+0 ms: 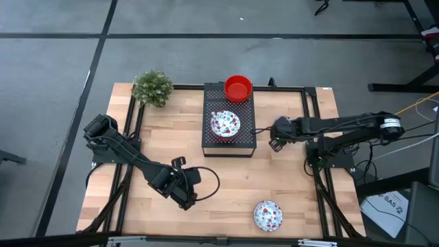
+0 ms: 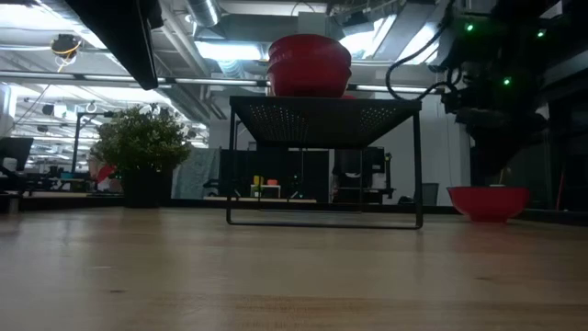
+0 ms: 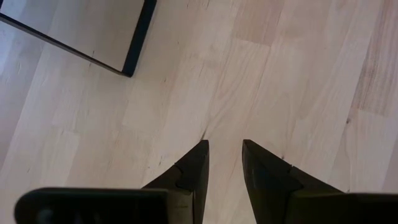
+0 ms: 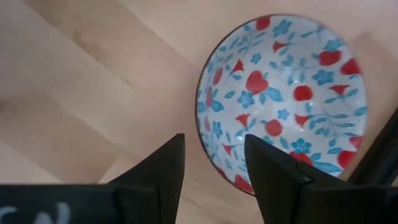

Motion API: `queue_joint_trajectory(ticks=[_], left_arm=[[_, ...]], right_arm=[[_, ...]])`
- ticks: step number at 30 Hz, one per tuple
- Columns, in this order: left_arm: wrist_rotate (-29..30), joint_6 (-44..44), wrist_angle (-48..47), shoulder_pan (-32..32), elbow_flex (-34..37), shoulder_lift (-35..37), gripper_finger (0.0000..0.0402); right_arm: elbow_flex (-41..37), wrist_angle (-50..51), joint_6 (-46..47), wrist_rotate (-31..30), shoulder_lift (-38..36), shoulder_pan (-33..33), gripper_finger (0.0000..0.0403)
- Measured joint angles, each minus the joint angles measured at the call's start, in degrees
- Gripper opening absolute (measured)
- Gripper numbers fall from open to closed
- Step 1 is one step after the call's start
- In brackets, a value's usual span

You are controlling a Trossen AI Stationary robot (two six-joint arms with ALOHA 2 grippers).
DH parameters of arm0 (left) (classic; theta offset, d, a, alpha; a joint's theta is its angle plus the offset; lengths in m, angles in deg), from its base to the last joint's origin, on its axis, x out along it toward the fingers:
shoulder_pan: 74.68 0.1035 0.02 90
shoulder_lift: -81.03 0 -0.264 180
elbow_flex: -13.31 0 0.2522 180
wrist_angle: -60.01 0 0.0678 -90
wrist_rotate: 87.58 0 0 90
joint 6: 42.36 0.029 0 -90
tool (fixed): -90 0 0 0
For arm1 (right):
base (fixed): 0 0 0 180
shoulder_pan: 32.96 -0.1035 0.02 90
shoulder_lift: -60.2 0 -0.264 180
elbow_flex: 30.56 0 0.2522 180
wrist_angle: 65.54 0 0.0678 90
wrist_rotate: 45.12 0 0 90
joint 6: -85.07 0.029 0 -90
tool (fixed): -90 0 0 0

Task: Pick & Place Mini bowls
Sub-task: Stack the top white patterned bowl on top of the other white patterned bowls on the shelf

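A mini bowl (image 4: 283,93), white inside with red and blue flowers, sits on the wood just right of the black box (image 1: 230,140). In the low view it shows red (image 2: 487,202). My right gripper (image 4: 214,158) hangs open above it, one finger on either side of the rim's near part, pointing steeply down; in the high view the gripper (image 1: 278,137) covers the bowl. On the box rest a red bowl (image 1: 238,88) and a floral bowl (image 1: 225,124). Another floral bowl (image 1: 267,215) lies near the front edge. My left gripper (image 3: 225,149) is open over bare wood, front left (image 1: 185,199).
A small green plant (image 1: 152,88) stands at the table's far left corner. The black box stands on thin legs (image 2: 230,175) in the middle of the far half. Bare wood lies between the two arms, in front of the box.
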Motion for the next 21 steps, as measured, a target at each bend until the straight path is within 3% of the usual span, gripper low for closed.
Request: queue_joint_trajectory(ticks=[21], left_arm=[[0.0,-0.1,0.0,0.0,0.0,0.0,0.009]], right_arm=[[0.0,-3.9,-4.2,2.9,7.3,4.4,0.0166]])
